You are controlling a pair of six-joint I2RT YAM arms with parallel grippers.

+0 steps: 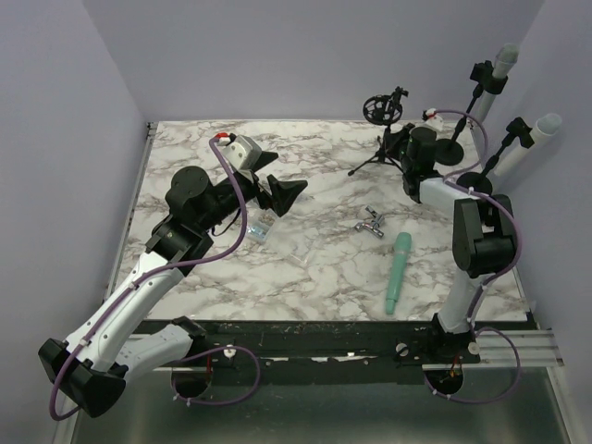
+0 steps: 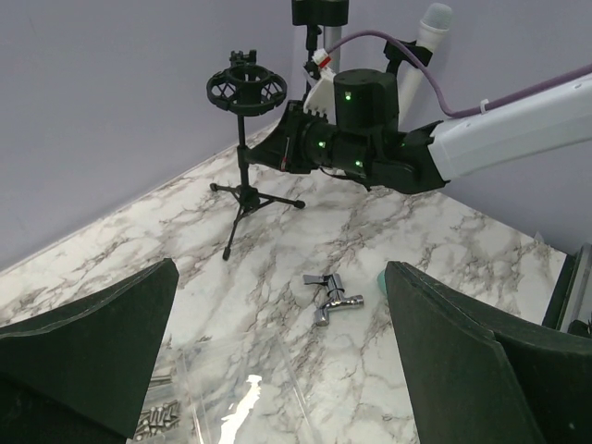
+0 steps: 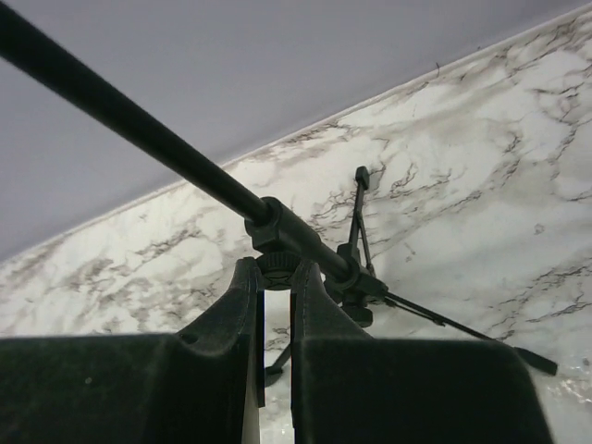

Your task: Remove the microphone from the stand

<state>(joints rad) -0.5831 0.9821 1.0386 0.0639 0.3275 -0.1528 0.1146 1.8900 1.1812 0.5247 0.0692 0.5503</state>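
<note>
Teal-green and slim, the microphone lies flat on the marble surface toward the near right corner, apart from both arms. Its body is one smooth colour, with a wider rounded head pointing to the far edge and a taper down to a narrow tail pointing to the near edge.

The black stand rests upright on its tripod legs close to the far edge, right of the middle, with a ring-shaped mount at its top. The right claw is at the stand's pole. Its dark fingers are drawn almost together, with only a thin slit between them, and pinch the knurled knob under the pole's collar.

The left claw hovers above the middle of the surface with its fingers spread wide and nothing between them. A small metal fitting lies near the centre, and a clear plastic box of small screws lies just below the left claw.
</note>
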